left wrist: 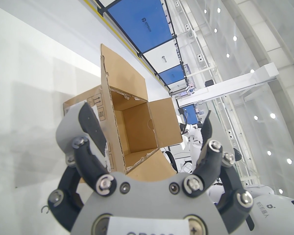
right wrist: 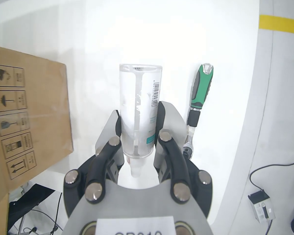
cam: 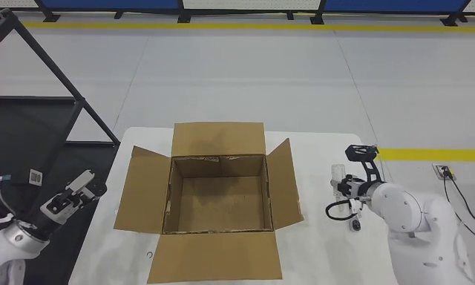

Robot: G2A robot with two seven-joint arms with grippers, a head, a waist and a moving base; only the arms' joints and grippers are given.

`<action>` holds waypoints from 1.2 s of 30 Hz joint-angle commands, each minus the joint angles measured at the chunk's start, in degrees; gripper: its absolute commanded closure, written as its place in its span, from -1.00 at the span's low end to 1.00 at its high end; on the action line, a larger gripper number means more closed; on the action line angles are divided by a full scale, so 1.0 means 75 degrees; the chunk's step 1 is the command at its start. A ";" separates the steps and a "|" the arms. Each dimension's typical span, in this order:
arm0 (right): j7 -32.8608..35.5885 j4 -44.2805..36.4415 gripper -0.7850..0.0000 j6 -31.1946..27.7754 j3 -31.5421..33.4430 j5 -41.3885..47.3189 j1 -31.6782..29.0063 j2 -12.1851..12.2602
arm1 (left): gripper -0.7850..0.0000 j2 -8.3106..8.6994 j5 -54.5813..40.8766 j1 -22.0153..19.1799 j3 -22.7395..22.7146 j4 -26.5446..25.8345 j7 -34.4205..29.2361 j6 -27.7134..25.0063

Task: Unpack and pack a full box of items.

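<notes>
An open cardboard box point(cam: 219, 140) stands mid-table with all flaps spread and nothing inside; the left wrist view shows its flap point(left wrist: 127, 79), the right wrist view another flap point(right wrist: 27, 99). To the right of the box, my right gripper point(cam: 343, 190) point(right wrist: 139, 121) is shut on a clear bottle point(right wrist: 139, 94) point(cam: 338, 174), which lies level, its cap end toward the wrist. At the table's left edge my left gripper point(cam: 87, 187) point(left wrist: 147, 121) is open and holds nothing, pointing at the box.
A ratchet wrench with a green handle point(right wrist: 201, 89) lies on the white table point(cam: 319, 151) right beside the bottle, parallel to it. The table's right edge is close behind it. A black frame point(cam: 67, 92) stands off the table's left.
</notes>
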 commanded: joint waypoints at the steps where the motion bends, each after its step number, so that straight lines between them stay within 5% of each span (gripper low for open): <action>1: -0.0054 -0.0442 1.00 0.0050 -0.0004 0.0056 -0.0052 0.0011 | -1.00 0.0003 -0.0038 0.0013 -0.0043 0.0040 -0.0003 -0.0036; 13: -0.0678 -0.1995 1.00 0.0295 -0.0849 0.0433 0.0090 -0.0007 | -1.00 -0.0005 -0.0349 0.0231 -0.0232 0.0147 -0.0016 -0.0278; 36: -0.1105 -0.1806 1.00 0.0196 -0.1242 0.0350 0.0214 -0.0005 | -1.00 0.0126 0.0362 -0.0246 0.0226 0.0043 -0.0792 -0.0033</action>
